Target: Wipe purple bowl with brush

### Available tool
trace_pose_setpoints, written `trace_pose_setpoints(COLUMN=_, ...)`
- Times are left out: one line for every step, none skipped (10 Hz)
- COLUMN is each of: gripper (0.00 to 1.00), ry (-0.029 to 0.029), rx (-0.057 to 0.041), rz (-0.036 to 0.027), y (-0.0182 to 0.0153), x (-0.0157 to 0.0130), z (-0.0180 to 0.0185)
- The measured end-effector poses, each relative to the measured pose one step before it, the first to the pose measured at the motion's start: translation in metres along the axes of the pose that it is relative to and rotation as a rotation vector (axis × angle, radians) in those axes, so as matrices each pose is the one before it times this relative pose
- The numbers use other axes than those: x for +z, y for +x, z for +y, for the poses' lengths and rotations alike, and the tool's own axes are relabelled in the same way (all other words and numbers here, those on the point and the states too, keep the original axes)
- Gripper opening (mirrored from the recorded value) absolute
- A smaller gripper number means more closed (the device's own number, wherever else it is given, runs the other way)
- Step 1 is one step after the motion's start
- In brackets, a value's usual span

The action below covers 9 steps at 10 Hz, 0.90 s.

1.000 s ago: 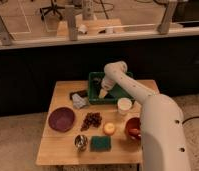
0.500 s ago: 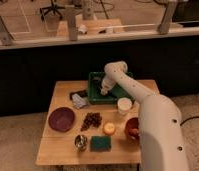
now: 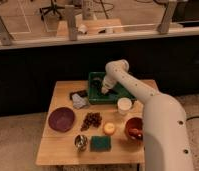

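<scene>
The purple bowl (image 3: 61, 119) sits upright on the left side of the wooden table (image 3: 63, 155). My gripper (image 3: 104, 90) reaches down into the green tray (image 3: 95, 79) at the back of the table, well right of the bowl and behind it. It is low inside the tray. The brush is hidden: the wrist covers the spot where the fingers meet, so I cannot tell whether anything is held.
A white cup (image 3: 124, 105) stands just in front of the tray. A red bowl (image 3: 134, 127) with an orange utensil is at the right front. Also on the table are a dark cluster (image 3: 91, 120), a small yellow round thing (image 3: 109, 128), a metal cup (image 3: 81, 142), a green sponge (image 3: 100, 143) and a crumpled grey item (image 3: 79, 101).
The arm has stayed in the green tray with hardly any shift. The gripper has closed there. Nothing on the table has moved.
</scene>
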<state>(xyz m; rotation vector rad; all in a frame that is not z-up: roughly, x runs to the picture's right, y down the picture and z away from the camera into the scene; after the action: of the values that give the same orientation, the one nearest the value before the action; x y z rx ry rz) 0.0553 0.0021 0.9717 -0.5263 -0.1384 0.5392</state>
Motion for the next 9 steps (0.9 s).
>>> trace_pose_setpoints(gripper=0.04, ry=-0.00112, rx=-0.00590, rz=-0.01912, y=-0.00277, x=-0.01338, z=-0.00140)
trace_pose_setpoints(gripper=0.04, ry=-0.00305, rx=-0.00824, rz=-0.02682, y=-0.00320, x=-0.01821, z=-0.00168)
trace_pose_setpoints(gripper=0.04, ry=-0.00664, rx=-0.00581, rz=-0.02408, y=-0.00190, x=-0.01258, z=-0.00011)
trace_pose_setpoints(gripper=0.04, ry=-0.01048, rx=-0.00478, rz=-0.03467, y=-0.00162, x=-0.01256, z=-0.00011)
trace_pose_setpoints(gripper=0.04, ry=-0.01157, rx=0.00074, rz=-0.02294, y=0.00028, x=-0.00581, z=-0.00029)
trace_pose_setpoints(gripper=0.04, ry=-0.02195, rx=-0.00451, rz=-0.03036, y=0.00021, x=-0.00624, z=0.00093)
trace_pose_setpoints(gripper=0.04, ry=-0.02812, rx=-0.01403, rz=-0.02624, y=-0.00007, x=-0.00836, z=0.00175)
trace_pose_setpoints(gripper=0.04, ry=-0.02280, rx=-0.01898, rz=-0.00265, y=0.00040, x=-0.00555, z=0.00231)
trace_pose_setpoints(gripper=0.04, ry=-0.03652, rx=-0.04129, rz=-0.00270, y=-0.00396, x=-0.00402, z=0.00841)
